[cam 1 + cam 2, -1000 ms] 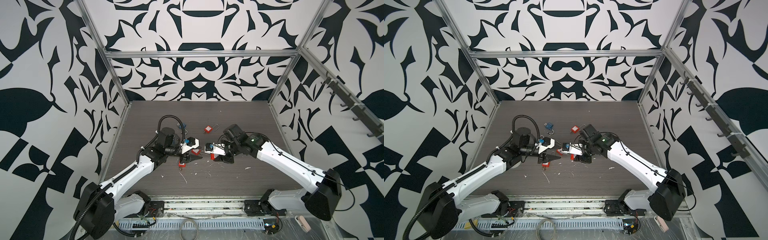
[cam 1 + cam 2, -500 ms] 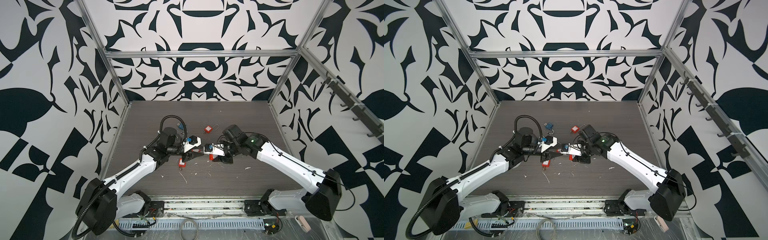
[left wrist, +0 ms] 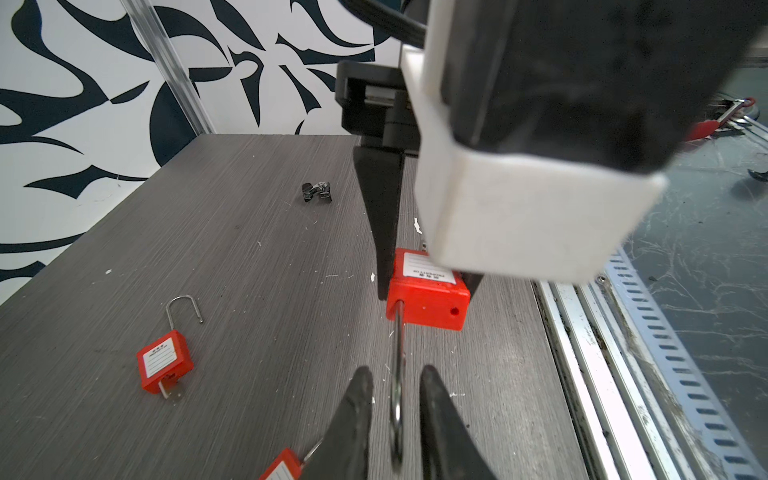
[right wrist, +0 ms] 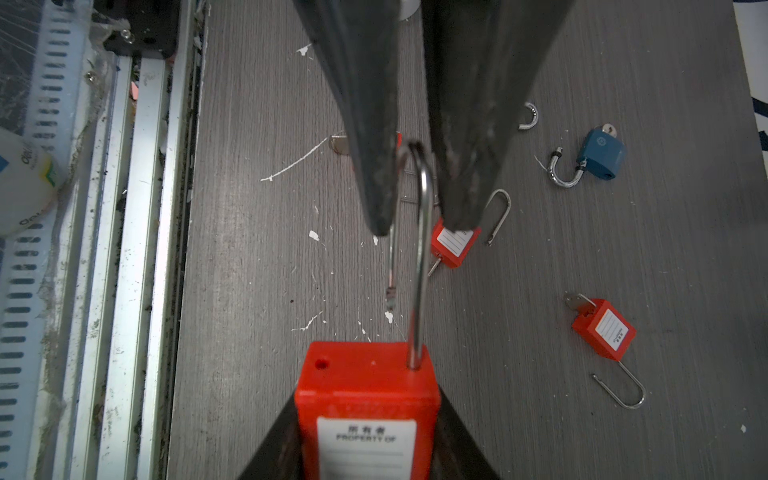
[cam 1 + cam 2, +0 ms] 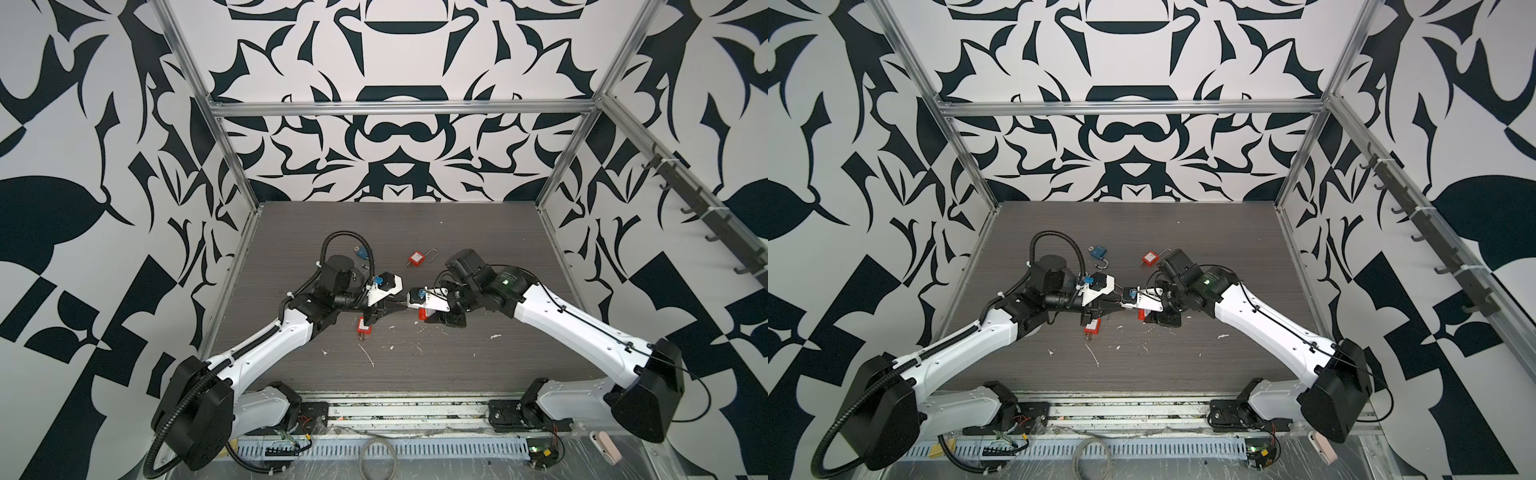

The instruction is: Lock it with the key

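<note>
Near the middle of the table (image 5: 457, 232), with open room toward 12 o'clock and the front rail (image 5: 415, 411) at 6, the right gripper (image 3: 428, 282) clamps a red padlock (image 4: 368, 386) lying level, its open shackle (image 4: 422, 257) pointing to 9 o'clock. The left gripper (image 3: 397, 378), nearer than 1 second ago, holds its fingers (image 3: 357, 407) narrowly apart either side of the shackle.

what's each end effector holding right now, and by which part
The right end effector grips the red plastic padlock by its body. The left end effector holds nothing: its jaws stand either side of the padlock's steel shackle, gaps showing.
</note>
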You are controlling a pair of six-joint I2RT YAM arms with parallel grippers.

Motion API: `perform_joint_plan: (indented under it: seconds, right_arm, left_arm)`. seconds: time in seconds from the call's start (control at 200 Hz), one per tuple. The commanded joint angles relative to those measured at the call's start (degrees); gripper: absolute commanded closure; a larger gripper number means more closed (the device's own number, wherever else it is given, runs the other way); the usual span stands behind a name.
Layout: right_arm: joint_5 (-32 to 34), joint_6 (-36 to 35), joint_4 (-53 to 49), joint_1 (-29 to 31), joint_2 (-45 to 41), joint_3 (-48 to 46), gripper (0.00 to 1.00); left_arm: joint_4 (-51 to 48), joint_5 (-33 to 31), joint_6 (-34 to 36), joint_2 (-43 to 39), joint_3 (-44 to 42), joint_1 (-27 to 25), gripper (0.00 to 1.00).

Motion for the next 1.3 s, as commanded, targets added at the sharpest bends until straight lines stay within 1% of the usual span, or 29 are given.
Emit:
perform_joint_plan:
  seconds: [0.0,0.045,0.21,0.265,0.34,0.41,0.43,0.44,0.455,0.46,0.465,0.475,0.49,0.54,0.625,0.66,0.78,0.88,1.01,1.225,1.3]
  right_arm:
    - [-1.09,-0.76,0.89,0.43,-1.42,2.96,0.77]
    - [-1.08,-0.75,0.82,0.53,-1.34,3.09,0.77]
    - [-1.35,-0.8,0.36,0.69,-1.15,3.64,0.77]
    - [-1.52,-0.78,0.02,0.7,-0.99,3.88,0.75]
    - [-1.53,-0.81,-0.68,0.69,-0.89,4.3,0.68]
    - [-1.03,-0.2,-1.2,0.7,-0.91,4.45,0.57]
    - [-0.81,0.14,-1.23,0.74,-0.89,4.52,0.52]
    - [-0.56,0.41,-1.3,0.74,-0.94,4.54,0.48]
    - [-0.38,0.58,-1.26,0.71,-1.03,4.55,0.46]
    - [-0.19,0.89,-1.1,0.7,-1.04,4.55,0.43]
    - [-0.19,0.89,-1.1,0.7,-1.04,4.55,0.43]
    - [0.06,1.27,-0.95,0.76,-1.06,4.55,0.38]
    - [0.51,2.0,-0.65,0.7,-1.13,4.55,0.35]
    - [0.74,3.79,0.24,0.69,-1.25,4.7,0.32]
    - [0.14,3.8,-0.8,0.69,-1.51,5.15,0.29]
    - [0.03,3.89,-1.23,0.69,-1.57,5.44,0.26]
    - [-0.12,2.49,-5.66,0.7,-1.02,6.94,0.26]
    - [0.65,1.87,-8.7,0.7,0.01,8.12,0.29]
    - [-0.45,1.78,-11.04,0.7,0.92,8.86,0.37]
    - [-2.52,2.02,-12.96,0.7,1.73,10.14,0.43]
    - [-2.88,1.99,-13.61,0.72,1.89,10.77,0.48]
  left_arm:
    - [-2.06,1.23,1.6,-0.29,-0.48,-0.16,0.81]
    - [-2.27,1.3,1.71,-0.16,-0.34,-0.15,0.84]
    - [-3.23,2.82,1.9,0.52,0.6,-0.16,1.0]
    - [-3.35,3.22,1.88,0.53,0.71,-0.22,1.0]
    - [-3.28,4.15,1.5,0.38,0.85,-0.24,1.0]
    - [-2.96,5.13,0.49,0.07,1.02,-0.24,1.0]
    - [-2.79,5.25,0.14,-0.02,1.01,-0.24,1.0]
    - [-2.68,5.26,-0.05,-0.04,0.93,-0.24,1.0]
    - [-2.48,5.36,-0.27,-0.12,0.83,-0.24,1.0]
    - [-2.39,5.42,-0.42,-0.12,0.8,-0.24,1.0]
    - [-2.34,5.45,-0.54,-0.17,0.73,-0.24,1.0]
    - [-2.17,5.47,-0.79,-0.27,0.64,-0.24,1.0]
    - [-1.74,5.54,-1.09,-0.4,0.4,-0.24,1.0]
    - [0.07,5.56,-2.38,-0.86,-0.57,-0.26,1.0]
    - [3.87,5.9,-5.2,-1.93,-2.55,-0.24,1.0]
    - [5.4,6.08,-6.3,-2.16,-3.38,-0.24,1.0]
    - [10.01,6.68,-9.87,-3.16,-5.94,-0.32,1.0]
    - [12.41,6.61,-10.89,-4.28,-7.47,-0.48,1.0]
    - [13.14,6.78,-11.04,-5.07,-8.03,-0.79,1.0]
    - [15.02,7.79,-11.45,-4.95,-7.71,-0.86,1.0]
    - [15.57,8.32,-11.52,-4.52,-7.13,-0.94,1.0]
